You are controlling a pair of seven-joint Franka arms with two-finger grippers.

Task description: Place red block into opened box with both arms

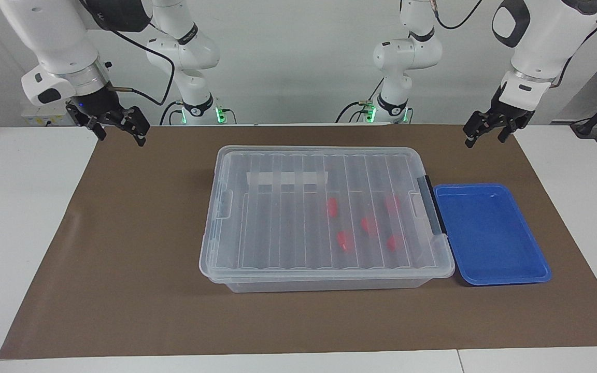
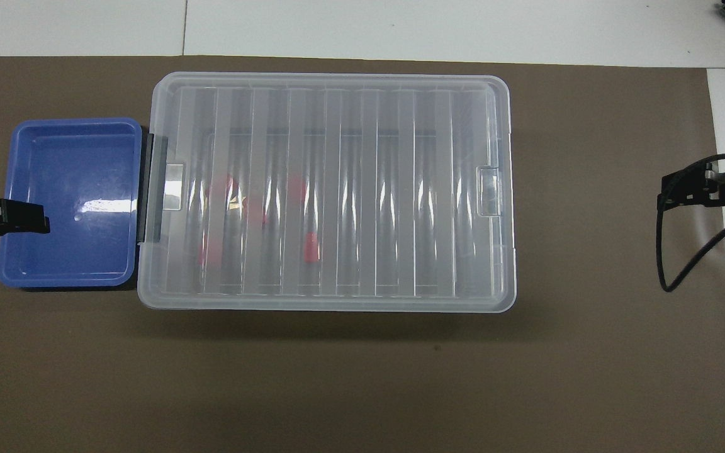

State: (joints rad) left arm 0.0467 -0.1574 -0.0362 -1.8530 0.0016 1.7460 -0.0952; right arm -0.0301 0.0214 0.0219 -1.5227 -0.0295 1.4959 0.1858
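The box [image 1: 324,284] stands in the middle of the brown mat with its clear ribbed lid [image 1: 278,228] lying flat on top. Several red blocks [image 1: 332,207] show through the lid at the box's end toward the left arm, also blurred in the overhead view [image 2: 311,246]. My left gripper [image 1: 484,140] hangs open and empty over the mat's corner near its base; from above it is over the blue tray's edge [image 2: 4,220]. My right gripper [image 1: 122,138] hangs open and empty over the mat's other corner by the robots [image 2: 683,189].
A shallow blue tray [image 1: 506,282] with nothing in it lies against the box's end with the black latch bar [image 1: 431,210]. A pale reflection shows on the lid. The brown mat [image 1: 122,259] covers the white table.
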